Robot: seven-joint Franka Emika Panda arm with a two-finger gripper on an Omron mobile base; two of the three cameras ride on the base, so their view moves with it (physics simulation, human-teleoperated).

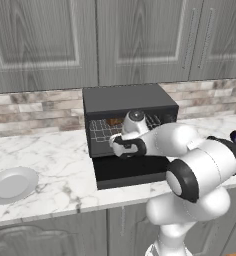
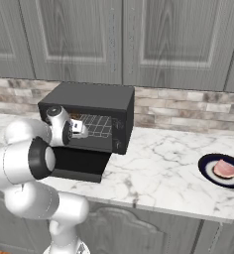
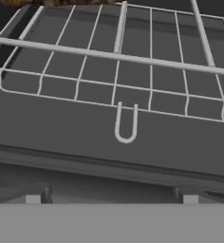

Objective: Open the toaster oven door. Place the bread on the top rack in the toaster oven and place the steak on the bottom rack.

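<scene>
The black toaster oven (image 1: 125, 100) stands with its door (image 1: 122, 170) folded down flat on the counter. My gripper (image 3: 111, 199) is open and empty at the oven mouth (image 2: 82, 130), just above the door. Straight ahead lies the bottom rack (image 3: 133, 102) with its wire loop at front centre. Above it runs the front bar of the top rack (image 3: 114, 55). The brown bread (image 3: 57, 2) rests far back on the top rack (image 1: 114, 121). The pinkish steak (image 2: 224, 169) lies on a dark blue plate (image 2: 208, 171) at the right of the counter.
An empty grey plate (image 1: 12, 184) sits on the marble counter left of the oven. Grey wall cabinets (image 1: 115, 40) hang above, over a brick backsplash. Free counter stretches between the oven and the steak's plate.
</scene>
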